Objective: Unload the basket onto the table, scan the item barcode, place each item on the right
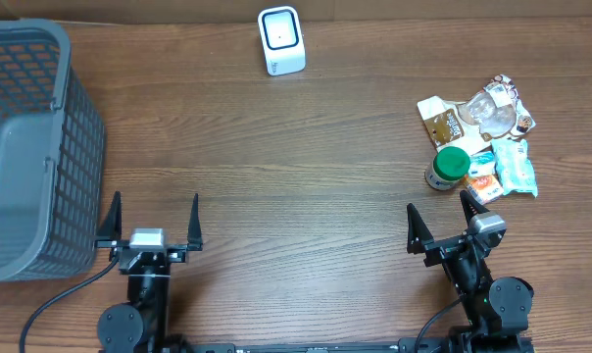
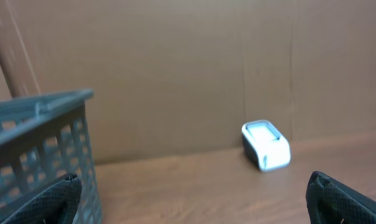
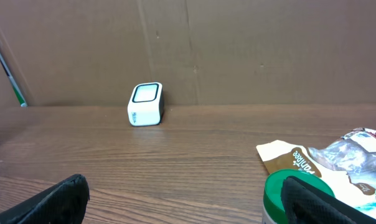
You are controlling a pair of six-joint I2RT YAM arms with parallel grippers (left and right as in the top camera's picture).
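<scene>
Green-lidded jar (image 1: 450,165) stands beside crinkled packets (image 1: 492,120); left end effector (image 1: 155,202) and right end effector (image 1: 438,202) gape wide.

White scanner (image 1: 281,41) upright at far edge, green-lidded jar (image 1: 451,165) beside packets (image 1: 477,116)

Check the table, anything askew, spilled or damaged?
Nothing looks spilled or broken. The only untidy spot is the right side, where the snack packets lie heaped and overlapping beside the green-lidded jar. The scanner sits slightly turned at the far edge. The left tool and right tool are open and empty.
</scene>
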